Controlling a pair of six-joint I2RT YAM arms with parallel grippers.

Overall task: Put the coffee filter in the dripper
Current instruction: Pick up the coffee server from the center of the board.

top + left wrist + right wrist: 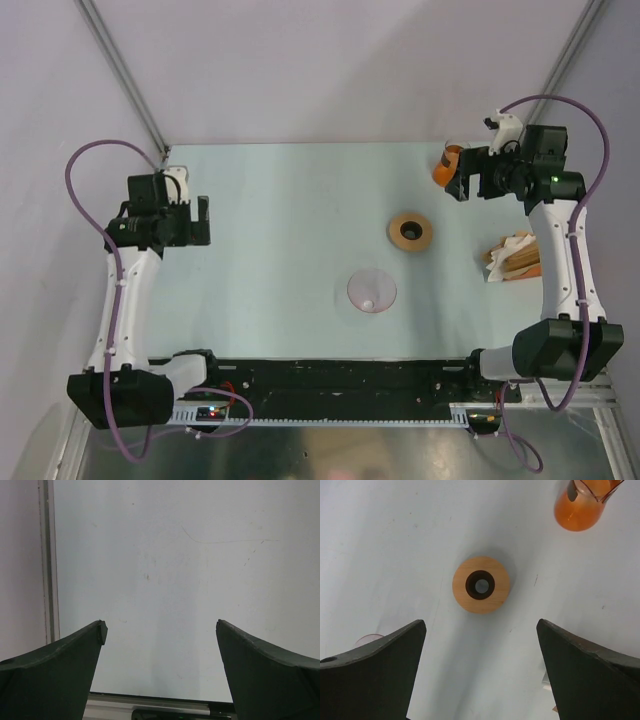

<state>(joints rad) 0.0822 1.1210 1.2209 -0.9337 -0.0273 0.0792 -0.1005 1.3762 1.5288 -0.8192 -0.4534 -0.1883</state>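
— Black fingers (50, 670) are seen at the far left; how is the left gripper (203, 222) set?

— It is shown spread wide over the bare table (165, 555). Nothing is held between the jaws, and it is well apart from every task item.

— And towards the middle?

— The dripper (371, 291), a clear cone, is set alone near the table's centre; which way its mouth faces cannot be told. Beyond it and to the right a wooden ring (411, 232) is laid flat. Further right an orange base (447, 165) is found by the far edge, just beside the right gripper (460, 178). That gripper is likewise shown parted and empty, and in its wrist view the ring is framed between the two fingers, untouched.

— Where is the coffee filter?

— No single filter can be made out. Only a tan-and-white paper stack (512, 258) is seen at the far right, beside the right arm.

— How might the step in hand be done well?

— It is judged that a filter must first be fetched, probably by the nearer right gripper. One sheet alone should be pinched lightly at its edge, so that neighbouring sheets are not dragged along and the paper is not creased. It should be carried point-down over the cone and released only when centred, since so light a cone could be tipped by a careless touch.
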